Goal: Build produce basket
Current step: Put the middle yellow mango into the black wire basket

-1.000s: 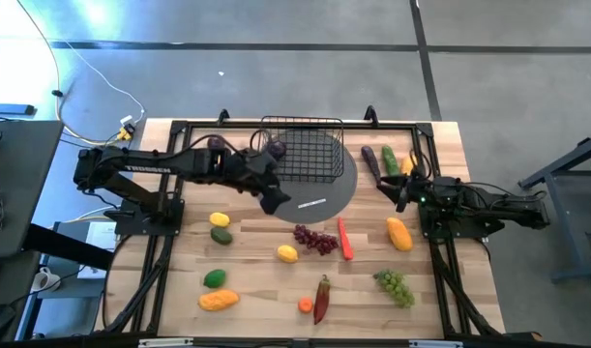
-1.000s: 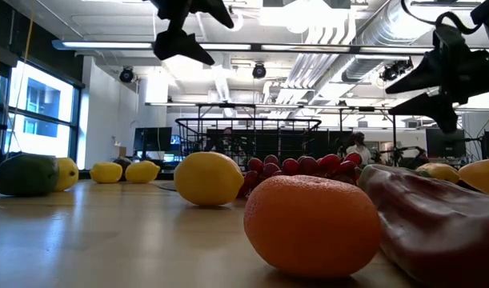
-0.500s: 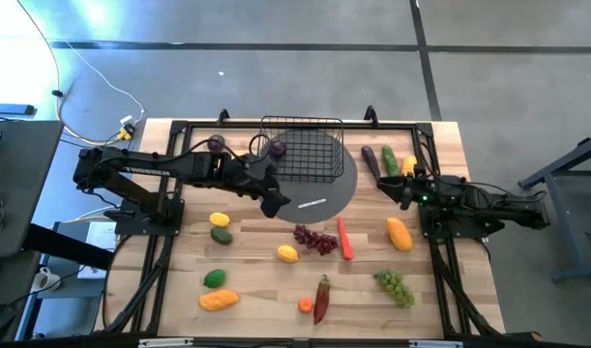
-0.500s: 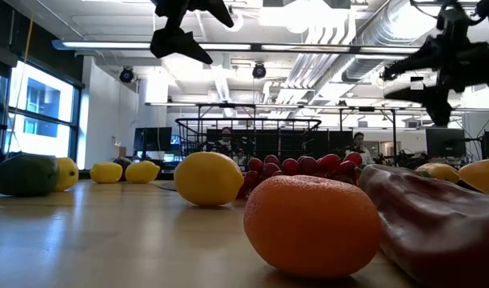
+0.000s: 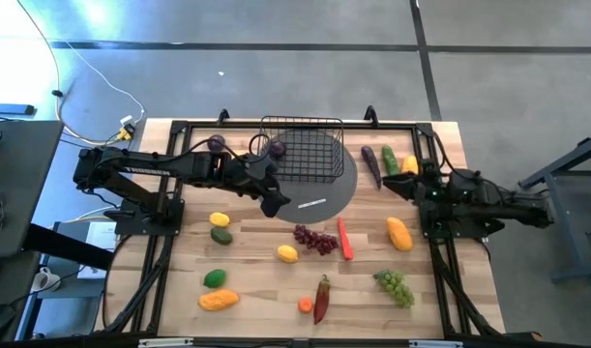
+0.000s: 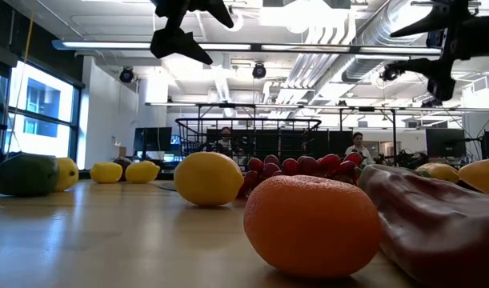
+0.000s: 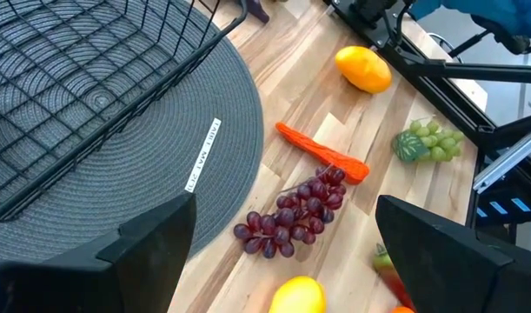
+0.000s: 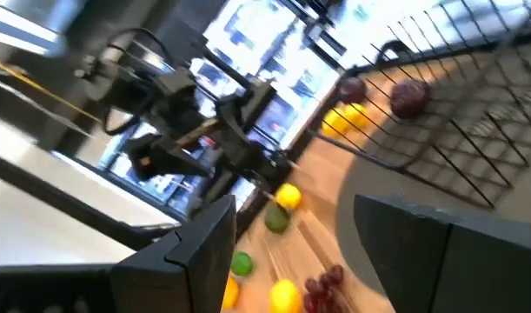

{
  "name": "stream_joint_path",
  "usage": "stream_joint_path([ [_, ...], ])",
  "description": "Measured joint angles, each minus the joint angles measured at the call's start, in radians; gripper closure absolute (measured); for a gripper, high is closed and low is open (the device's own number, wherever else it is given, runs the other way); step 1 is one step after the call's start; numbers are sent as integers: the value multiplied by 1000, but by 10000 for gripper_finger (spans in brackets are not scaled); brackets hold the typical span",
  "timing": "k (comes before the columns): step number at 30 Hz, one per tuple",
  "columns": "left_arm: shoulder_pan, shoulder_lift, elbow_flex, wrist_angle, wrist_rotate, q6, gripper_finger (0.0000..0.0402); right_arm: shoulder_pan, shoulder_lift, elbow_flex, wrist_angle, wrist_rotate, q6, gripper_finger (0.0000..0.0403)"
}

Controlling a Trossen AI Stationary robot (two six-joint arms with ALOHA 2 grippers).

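High view: the black wire basket [image 5: 303, 148] sits on a round grey mat [image 5: 319, 188] at the table's far middle, a purple plum [image 5: 276, 149] inside. The left gripper [image 5: 274, 203] hovers at the mat's edge, jaws apart, empty.

Low view: the right gripper [image 6: 436, 40] hangs high, fingers spread, empty.

Left wrist view: red grapes [image 7: 291, 213] touch a carrot [image 7: 321, 154].

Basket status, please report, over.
Both end effectors open, empty: left near basket, right well off to its side. One plum inside. Nothing in the way.
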Motion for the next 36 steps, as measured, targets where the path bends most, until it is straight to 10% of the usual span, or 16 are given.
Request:
stream_joint_path([
  [19, 0, 0, 0, 0, 1, 64, 55, 0, 563, 504, -839, -194, 261, 186],
  [36, 0, 0, 0, 0, 35, 107, 55, 85, 902, 482, -919, -272, 252, 186],
])
